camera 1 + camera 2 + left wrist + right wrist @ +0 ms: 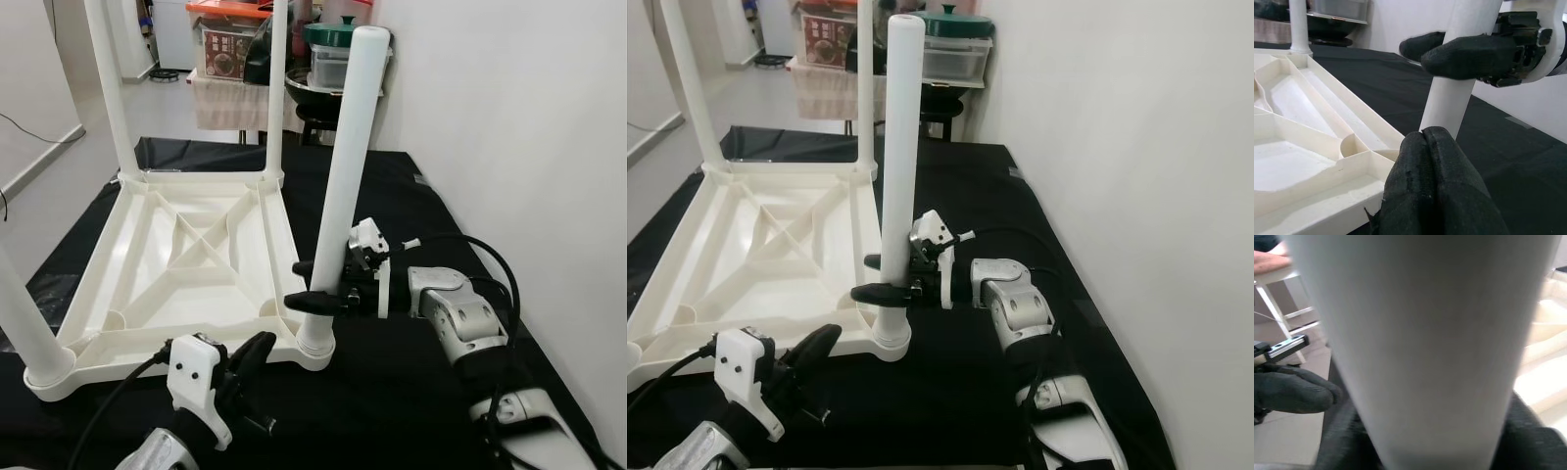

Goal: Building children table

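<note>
A white plastic children's table lies upside down on a black cloth. Two legs stand in its far corners, and a third leg stands at the near left. The fourth leg stands upright in the near right corner socket. My right gripper is shut on this leg low down, one black finger on each side. My left gripper is shut with nothing in it. Its fingertips sit just in front of the leg's base, beside the table's rim.
A white wall runs close along the right. The black cloth covers the worktop around the table. At the back stand storage boxes, a dark pan and a green-lidded pot. Cables trail from the right wrist.
</note>
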`<state>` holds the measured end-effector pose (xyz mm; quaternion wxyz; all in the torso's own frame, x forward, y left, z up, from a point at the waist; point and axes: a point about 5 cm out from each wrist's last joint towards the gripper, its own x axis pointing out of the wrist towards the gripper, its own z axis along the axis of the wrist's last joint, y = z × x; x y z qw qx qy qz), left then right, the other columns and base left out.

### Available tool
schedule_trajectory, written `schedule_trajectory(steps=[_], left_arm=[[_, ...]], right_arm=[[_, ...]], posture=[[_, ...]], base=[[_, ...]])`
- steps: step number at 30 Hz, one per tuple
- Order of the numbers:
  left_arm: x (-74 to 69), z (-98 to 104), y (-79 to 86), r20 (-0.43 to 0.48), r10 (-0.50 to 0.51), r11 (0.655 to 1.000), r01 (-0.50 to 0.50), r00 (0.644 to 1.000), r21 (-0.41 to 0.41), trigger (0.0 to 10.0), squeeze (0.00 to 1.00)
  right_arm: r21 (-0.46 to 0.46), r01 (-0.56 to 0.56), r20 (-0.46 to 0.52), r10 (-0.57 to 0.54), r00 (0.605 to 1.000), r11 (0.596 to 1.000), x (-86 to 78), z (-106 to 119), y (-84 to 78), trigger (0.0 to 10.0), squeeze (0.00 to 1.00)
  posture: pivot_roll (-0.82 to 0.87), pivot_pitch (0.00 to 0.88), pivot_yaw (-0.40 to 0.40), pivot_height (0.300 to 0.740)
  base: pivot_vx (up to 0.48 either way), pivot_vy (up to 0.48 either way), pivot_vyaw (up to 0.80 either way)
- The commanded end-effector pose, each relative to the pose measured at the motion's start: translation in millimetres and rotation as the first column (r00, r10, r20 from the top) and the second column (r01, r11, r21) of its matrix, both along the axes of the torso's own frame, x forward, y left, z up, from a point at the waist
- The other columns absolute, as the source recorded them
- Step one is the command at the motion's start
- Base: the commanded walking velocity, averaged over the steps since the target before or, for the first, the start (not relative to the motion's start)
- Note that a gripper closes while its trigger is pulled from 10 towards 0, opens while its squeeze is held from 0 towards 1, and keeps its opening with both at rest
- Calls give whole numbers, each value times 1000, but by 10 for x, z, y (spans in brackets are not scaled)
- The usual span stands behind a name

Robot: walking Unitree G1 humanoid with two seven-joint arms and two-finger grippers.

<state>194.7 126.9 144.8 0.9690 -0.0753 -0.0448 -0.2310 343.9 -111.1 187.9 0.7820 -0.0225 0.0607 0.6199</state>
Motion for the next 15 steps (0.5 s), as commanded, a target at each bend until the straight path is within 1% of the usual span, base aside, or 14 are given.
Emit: schedule_trajectory(steps=[1, 6, 7, 9, 10, 11, 12, 13, 14, 15], left_arm=[[1, -30, -9, -13, -3, 1000, 3, 1000, 8, 9020, 0], [-3, -27, -14, -12, -4, 1000, 4, 1000, 6, 9020, 0], [-4, -24, -15, -11, -4, 1000, 4, 1000, 5, 8980, 0], [-4, -24, -15, -11, -4, 1000, 4, 1000, 5, 8980, 0], [-13, -12, -14, -9, -5, 1000, 5, 1000, 3, 8980, 0], [-13, -12, -14, -9, -5, 1000, 5, 1000, 3, 8980, 0], [-21, -5, -10, -7, -6, 1000, 6, 1000, 2, 8941, 0], [-21, -5, -10, -7, -6, 1000, 6, 1000, 2, 8941, 0], [-27, 0, -6, -7, -6, 1000, 6, 1000, 1, 8941, 0], [-27, 0, -6, -7, -6, 1000, 6, 1000, 1, 8941, 0]], right_arm=[[17, -18, -10, 18, 1000, 1000, 7, 7, -9, 0, 0], [16, -15, -11, 16, 1000, 1000, 15, -19, -55, 0, 0], [19, 8, -9, -8, 1000, 1000, 24, -33, -84, 0, 0], [19, 8, -9, -8, 1000, 1000, 24, -33, -84, 0, 0], [-4, 129, 11, -129, 992, 992, 69, -81, -136, 0, 0], [-4, 129, 11, -129, 992, 992, 69, -81, -136, 0, 0], [-26, 243, 27, -242, 970, 970, 68, -129, -140, 0, 0], [-26, 243, 27, -242, 970, 970, 68, -129, -140, 0, 0], [-38, 316, 39, -314, 949, 948, 68, -161, -145, 0, 0], [-38, 316, 39, -314, 949, 948, 68, -161, -145, 0, 0]], posture=[[78, 0, -113, 740], [71, 0, -109, 740], [62, 0, -106, 740], [62, 0, -106, 740], [52, 0, -105, 740], [52, 0, -105, 740], [49, 0, -106, 740], [49, 0, -106, 740], [49, 0, -106, 740], [49, 0, -106, 740]], base=[[0, 0, 0], [0, 0, 0], [0, 0, 0], [0, 0, 0], [0, 0, 0], [0, 0, 0], [0, 0, 0], [0, 0, 0], [0, 0, 0], [0, 0, 0]])
